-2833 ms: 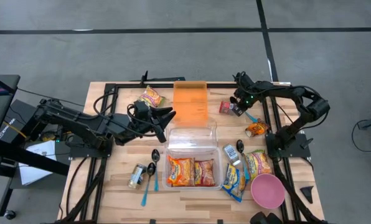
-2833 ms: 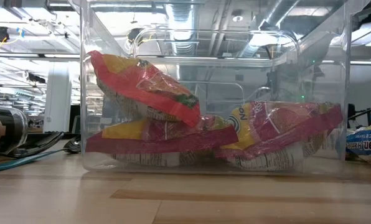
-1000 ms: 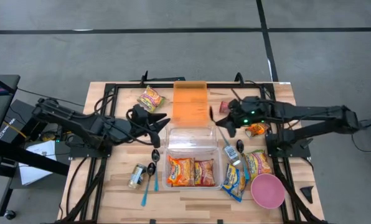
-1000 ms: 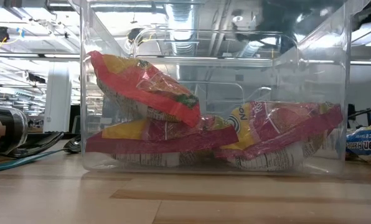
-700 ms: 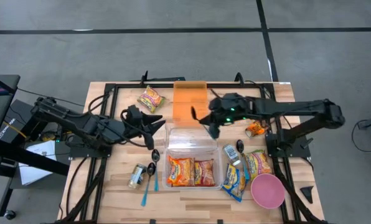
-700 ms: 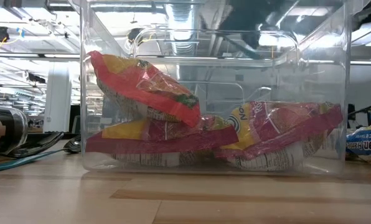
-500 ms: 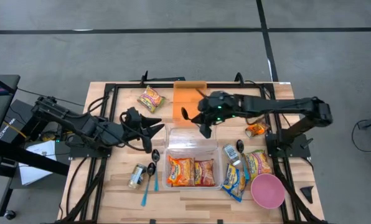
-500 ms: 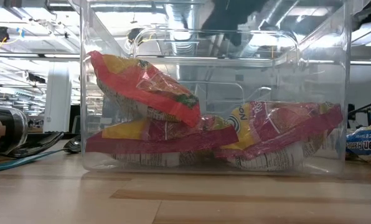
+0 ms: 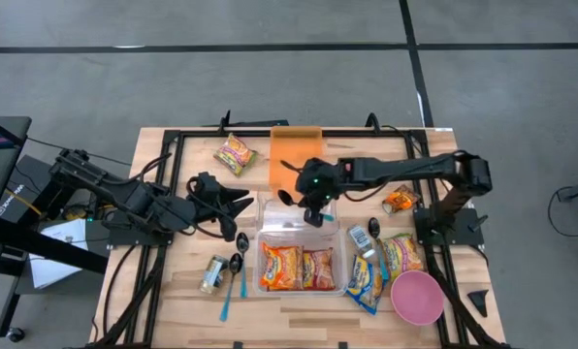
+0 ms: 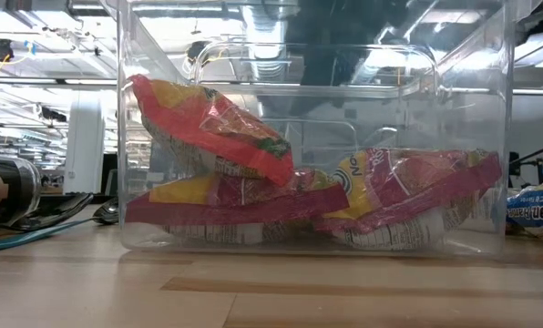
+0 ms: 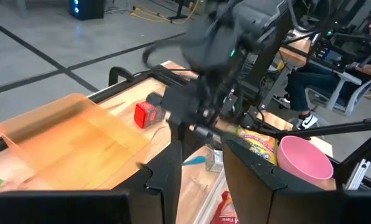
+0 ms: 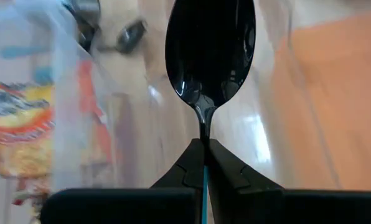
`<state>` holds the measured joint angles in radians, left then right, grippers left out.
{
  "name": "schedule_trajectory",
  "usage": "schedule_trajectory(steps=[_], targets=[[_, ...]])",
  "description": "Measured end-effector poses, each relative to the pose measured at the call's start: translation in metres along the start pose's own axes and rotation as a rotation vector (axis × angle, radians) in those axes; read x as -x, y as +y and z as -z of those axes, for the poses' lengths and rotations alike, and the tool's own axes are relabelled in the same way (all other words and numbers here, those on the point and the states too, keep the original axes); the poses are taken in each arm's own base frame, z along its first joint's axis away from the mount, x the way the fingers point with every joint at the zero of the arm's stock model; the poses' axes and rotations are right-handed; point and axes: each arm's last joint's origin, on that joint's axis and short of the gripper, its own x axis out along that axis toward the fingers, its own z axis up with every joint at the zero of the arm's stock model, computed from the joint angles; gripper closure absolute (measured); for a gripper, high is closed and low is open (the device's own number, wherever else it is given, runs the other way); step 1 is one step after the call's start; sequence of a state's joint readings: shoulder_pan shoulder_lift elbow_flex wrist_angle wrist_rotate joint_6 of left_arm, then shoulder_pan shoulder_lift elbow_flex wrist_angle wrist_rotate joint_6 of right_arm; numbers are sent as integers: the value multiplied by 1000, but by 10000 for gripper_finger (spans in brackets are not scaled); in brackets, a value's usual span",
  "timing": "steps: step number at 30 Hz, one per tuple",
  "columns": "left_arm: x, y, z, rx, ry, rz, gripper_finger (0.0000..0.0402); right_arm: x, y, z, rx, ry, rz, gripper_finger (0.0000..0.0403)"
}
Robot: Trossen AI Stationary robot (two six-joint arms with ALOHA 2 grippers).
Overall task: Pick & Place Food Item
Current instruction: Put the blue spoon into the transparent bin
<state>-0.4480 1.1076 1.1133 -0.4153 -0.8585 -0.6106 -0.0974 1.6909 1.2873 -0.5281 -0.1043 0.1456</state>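
My right gripper (image 9: 304,199) hangs over the far end of the clear container (image 9: 270,225) and is shut on a spoon with a black bowl (image 12: 210,50) and a blue handle. The container holds red and yellow noodle packets (image 9: 297,267), which also show in the low view (image 10: 217,137). My left gripper (image 11: 201,168) is open and empty, just left of the container (image 9: 233,201). An orange lid (image 9: 294,155) lies flat beyond the container. My right gripper pinches the spoon's handle just behind the bowl (image 12: 204,138) between its two fingertips. The fingers come from the table's right side and lie along the spoon. The bowl sticks out past the fingertips. The spoon is lifted clear of the table and the container.
A yellow packet (image 9: 236,153) lies far left and a red can (image 11: 149,114) sits by the lid. An orange snack bag (image 9: 401,201), more packets (image 9: 402,254) and a pink bowl (image 9: 417,296) are at the right. Spoons (image 9: 239,250) and a jar (image 9: 211,274) lie near left.
My right gripper has swept toward the table's left edge with the spoon, from beside the red can to above the container's far end. My left gripper has drawn back a little toward the table's left edge, still open.
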Motion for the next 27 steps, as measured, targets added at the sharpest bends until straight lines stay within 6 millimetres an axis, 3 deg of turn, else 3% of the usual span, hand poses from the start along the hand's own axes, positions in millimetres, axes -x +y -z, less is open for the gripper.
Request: schedule_trajectory(steps=[14,27], targets=[[0,0,0,4,-2,1,289,-46,-4,9,17,85,-19,403],[0,0,0,4,-2,1,289,-46,-4,7,19,68,-22,403]])
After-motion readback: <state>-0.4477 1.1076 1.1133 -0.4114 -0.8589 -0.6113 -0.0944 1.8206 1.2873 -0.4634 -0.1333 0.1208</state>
